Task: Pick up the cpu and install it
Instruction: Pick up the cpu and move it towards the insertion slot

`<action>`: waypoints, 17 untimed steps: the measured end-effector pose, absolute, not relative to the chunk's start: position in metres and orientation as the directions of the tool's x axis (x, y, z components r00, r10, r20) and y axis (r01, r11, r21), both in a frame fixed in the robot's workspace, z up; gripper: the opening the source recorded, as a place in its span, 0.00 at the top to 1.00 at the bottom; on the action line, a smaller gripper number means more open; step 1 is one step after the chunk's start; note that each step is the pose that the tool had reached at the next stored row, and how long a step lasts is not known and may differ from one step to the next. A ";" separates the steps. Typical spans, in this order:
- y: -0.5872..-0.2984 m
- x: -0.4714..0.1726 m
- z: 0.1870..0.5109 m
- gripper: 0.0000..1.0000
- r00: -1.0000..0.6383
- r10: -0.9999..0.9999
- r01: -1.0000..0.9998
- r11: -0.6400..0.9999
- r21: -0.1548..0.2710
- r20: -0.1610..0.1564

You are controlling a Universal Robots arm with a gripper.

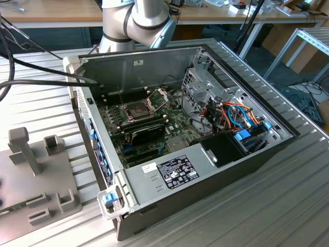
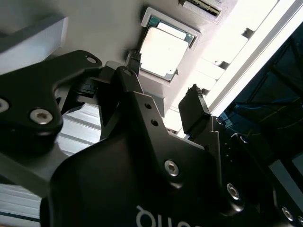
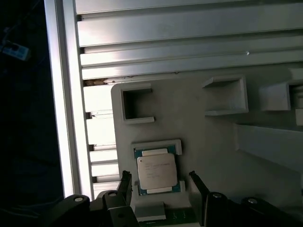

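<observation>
In the holder recess [image 3: 156, 143], the cpu [image 3: 156, 171] (flat)

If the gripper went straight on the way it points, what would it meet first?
Probably the cpu in its grey holder; it lies between the open gripper's fingertips in both wrist views, though depth is unclear.

Black 2-finger gripper [image 2: 164, 78], silver screws [image 2: 171, 168], grey arm [image 1: 146, 18].
</observation>
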State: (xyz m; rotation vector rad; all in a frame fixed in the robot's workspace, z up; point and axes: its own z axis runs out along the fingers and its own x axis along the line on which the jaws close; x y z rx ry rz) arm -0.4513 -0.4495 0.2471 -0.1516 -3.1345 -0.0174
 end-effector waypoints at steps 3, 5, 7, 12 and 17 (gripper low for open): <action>-0.451 -0.450 0.238 0.40 -0.994 0.110 0.110 0.994 0.011 0.004; -0.452 -0.450 0.234 0.40 -0.993 0.116 0.116 0.993 0.011 0.004; -0.452 -0.449 0.231 0.40 -0.993 0.122 0.122 0.992 0.011 0.004; -0.453 -0.448 0.227 0.40 -0.992 0.128 0.128 0.992 0.011 0.006; -0.453 -0.448 0.226 0.40 -0.992 0.128 0.128 0.992 0.011 0.006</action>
